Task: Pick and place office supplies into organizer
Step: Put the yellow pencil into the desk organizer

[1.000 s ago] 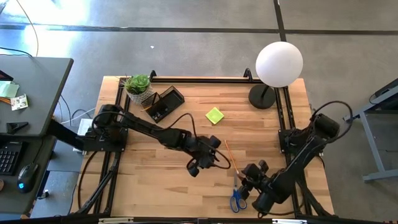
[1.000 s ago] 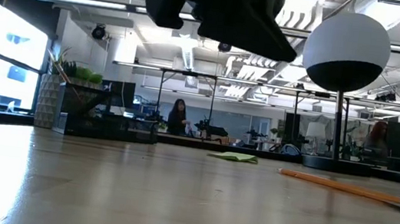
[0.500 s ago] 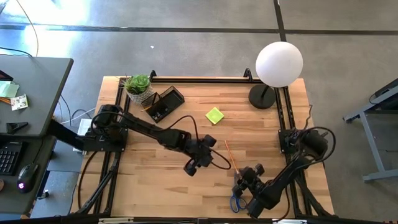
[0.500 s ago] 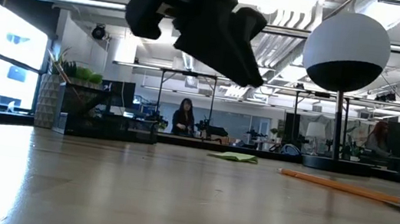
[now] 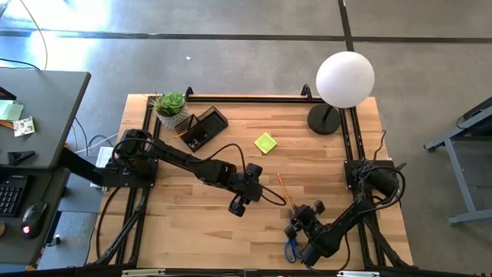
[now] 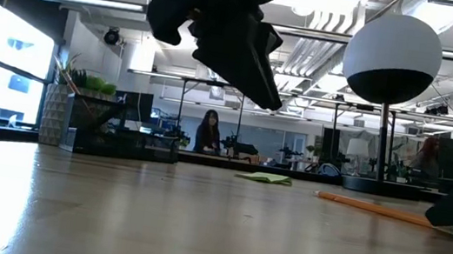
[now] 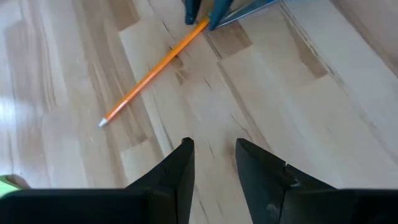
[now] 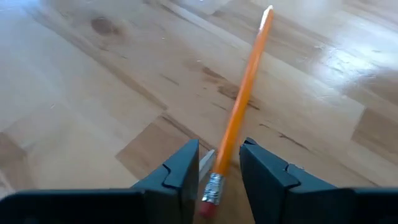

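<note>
An orange pencil (image 5: 284,191) lies flat on the table, slanting from centre toward the near right; it also shows in the low view (image 6: 374,208). My right gripper (image 8: 219,171) is low over the table and open. Its fingers stand on either side of the pencil's eraser end (image 8: 210,186) without touching it. My left gripper (image 5: 239,203) hangs above the table left of the pencil (image 7: 155,67), narrowly open and empty. Blue-handled scissors (image 5: 292,248) lie near the front edge. The yellow-green pad (image 5: 265,143) lies mid-table. The dark organizer (image 5: 204,128) stands at the far left.
A potted plant (image 5: 171,107) stands beside the organizer at the far left corner. The white globe lamp (image 5: 345,78) and its black base (image 5: 324,119) take up the far right corner. Bare wood (image 5: 184,223) spreads along the near left of the table.
My right gripper has come down and slightly toward the table's left, onto the pencil's eraser end, while its arm folded back; it now shows low at the right of the low view. My left gripper has drawn back a little toward the table's left. The supplies have not moved.
</note>
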You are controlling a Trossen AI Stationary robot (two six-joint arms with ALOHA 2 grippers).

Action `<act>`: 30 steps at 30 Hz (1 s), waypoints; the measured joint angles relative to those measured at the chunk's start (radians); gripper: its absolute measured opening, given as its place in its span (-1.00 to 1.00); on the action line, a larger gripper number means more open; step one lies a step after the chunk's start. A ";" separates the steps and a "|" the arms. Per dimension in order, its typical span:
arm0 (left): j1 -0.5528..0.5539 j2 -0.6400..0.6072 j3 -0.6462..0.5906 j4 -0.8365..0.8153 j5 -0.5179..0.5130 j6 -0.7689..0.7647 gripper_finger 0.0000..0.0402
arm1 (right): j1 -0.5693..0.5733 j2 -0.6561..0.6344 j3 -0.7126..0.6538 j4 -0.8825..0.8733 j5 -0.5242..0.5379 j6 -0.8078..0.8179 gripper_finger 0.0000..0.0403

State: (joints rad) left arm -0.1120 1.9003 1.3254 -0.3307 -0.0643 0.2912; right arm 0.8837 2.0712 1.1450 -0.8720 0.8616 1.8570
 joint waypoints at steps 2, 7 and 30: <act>0.000 0.000 0.000 -0.001 0.001 -0.025 -0.47 | 0.000 0.000 0.000 -0.028 -0.001 0.027 -0.53; -0.009 0.000 0.000 0.022 0.004 -0.077 -0.47 | 0.000 0.000 0.000 -0.062 -0.001 0.063 -0.67; -0.066 0.010 0.000 0.096 0.068 -0.078 -0.47 | -0.004 0.001 -0.046 0.018 -0.035 -0.010 -0.77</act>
State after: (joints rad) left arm -0.1780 1.9106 1.3251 -0.2346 0.0032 0.2127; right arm 0.8795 2.0719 1.0986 -0.8538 0.8264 1.8469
